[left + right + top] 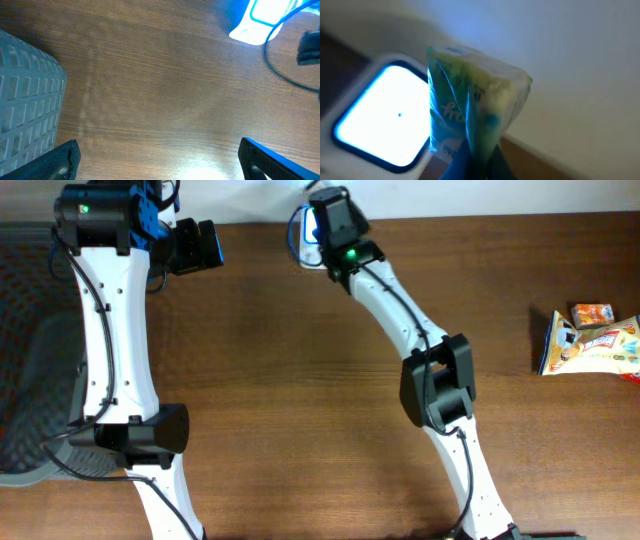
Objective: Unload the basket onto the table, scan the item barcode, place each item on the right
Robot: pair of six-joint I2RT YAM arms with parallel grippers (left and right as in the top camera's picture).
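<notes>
**Bench** [300, 380]: brown wood grain, carrying everything below.

**Scanner** [385, 115]: white housing with a window lit bright blue-white. It stands at the bench's far edge, near the middle.

**Cable** [280, 55]: blue, looping beside the scanner.

**Packet** [475, 100]: green and yellow film with blurred print, upright. It is held just beside the scanner window, off the bench.

**Right gripper** [475, 165]: pressed together on the packet's lower end, pinching it. The arm reaches across to the scanner.

**Left gripper** [157, 160]: fingers spread wide and holding nothing. It hangs over bare wood at the far left, with the scanner off to its right.

**Bag** [590, 348]: white, blue and orange snack bag lying flat at the right edge, well apart from both arms.

**Box** [592, 313]: small and orange, just beside the bag on its far side.

**Grid** [27, 95]: grey lattice surface at the bench's left side; what it is cannot be told.
</notes>
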